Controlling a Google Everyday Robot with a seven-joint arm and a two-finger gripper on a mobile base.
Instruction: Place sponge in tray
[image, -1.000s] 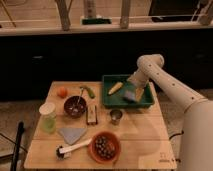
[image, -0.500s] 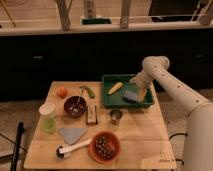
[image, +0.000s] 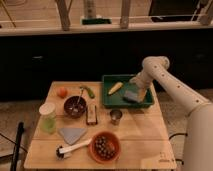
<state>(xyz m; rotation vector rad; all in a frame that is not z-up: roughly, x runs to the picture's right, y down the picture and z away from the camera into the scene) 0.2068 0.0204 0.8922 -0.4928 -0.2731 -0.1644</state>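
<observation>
The dark green tray stands at the back right of the wooden table. The blue-grey sponge is inside it, right of the middle, on the tray floor. My gripper hangs over the tray from the white arm on the right, directly above the sponge but well clear of it. A yellow corn-like item lies in the tray to the left of the sponge.
On the table are a small metal cup, a dark bowl with a spoon, an orange bowl of dark nuts, a grey cloth, a white brush, a green cup, an orange fruit and a green pepper.
The gripper has shifted only slightly over the right part of the tray. The sponge has stayed under it inside the tray.
</observation>
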